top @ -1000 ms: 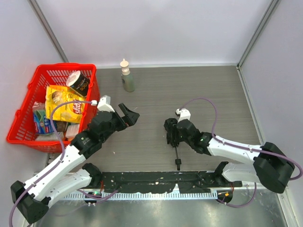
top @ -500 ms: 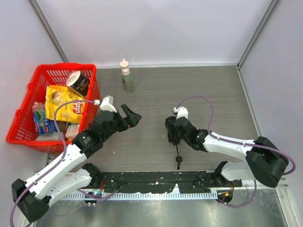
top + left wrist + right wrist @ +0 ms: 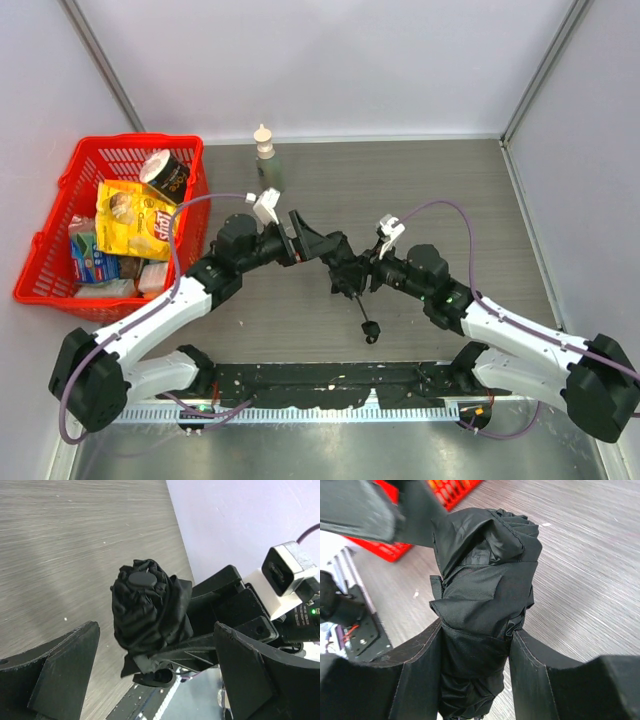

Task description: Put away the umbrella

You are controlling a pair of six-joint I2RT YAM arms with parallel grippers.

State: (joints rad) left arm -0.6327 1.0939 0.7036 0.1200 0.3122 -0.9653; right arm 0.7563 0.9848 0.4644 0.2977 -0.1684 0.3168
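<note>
Now the right tool (image 3: 475, 634) pinches the umbrella (image 3: 485, 555) — left tool (image 3: 155, 630) spread wide.

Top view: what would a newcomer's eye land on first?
The two arms meet mid-table: the right gripper shut on the bunched black umbrella, its shaft and handle pointing toward the near edge, while the left gripper gapes open beside the fabric end. Next, the red basket full of packets at the left.

Black compact umbrella (image 3: 150, 610), fabric crumpled, thin shaft protruding.
</note>
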